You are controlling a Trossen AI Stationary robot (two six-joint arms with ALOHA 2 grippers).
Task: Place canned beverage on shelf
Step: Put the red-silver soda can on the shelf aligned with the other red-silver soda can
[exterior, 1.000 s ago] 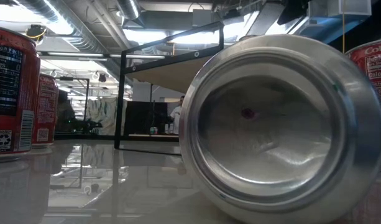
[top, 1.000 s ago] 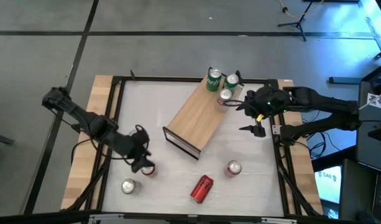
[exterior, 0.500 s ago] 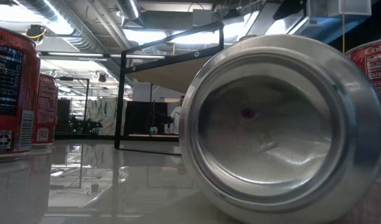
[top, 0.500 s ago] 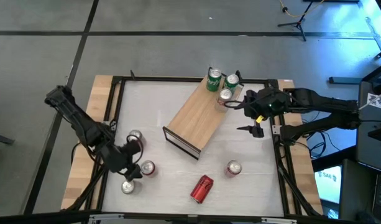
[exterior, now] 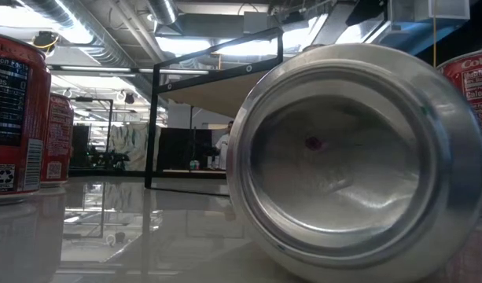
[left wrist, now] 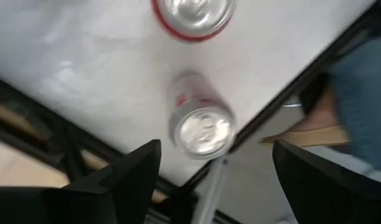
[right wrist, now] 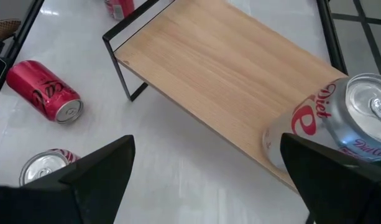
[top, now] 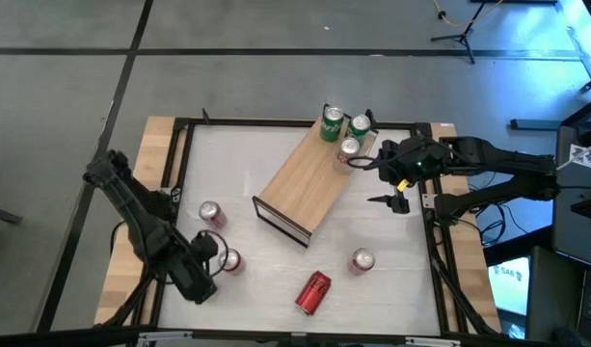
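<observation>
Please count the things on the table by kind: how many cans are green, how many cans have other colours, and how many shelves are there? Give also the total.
Green cans: 2
Red or silver cans: 6
Shelf: 1
Total: 9

1. The scene is looking like a robotics lab or industrial test space, not a home.
2. A white table [top: 276, 164] with a black metal frame [top: 276, 122] is standing on a bare grey concrete floor [top: 64, 87] crossed by dark lines.
3. Exposed ducts and pipes [exterior: 91, 31] are running under strip lights [exterior: 71, 31] on an open ceiling.
4. A tripod stand [top: 469, 29] and loose cables [top: 493, 226] are sitting beside the table.
</observation>
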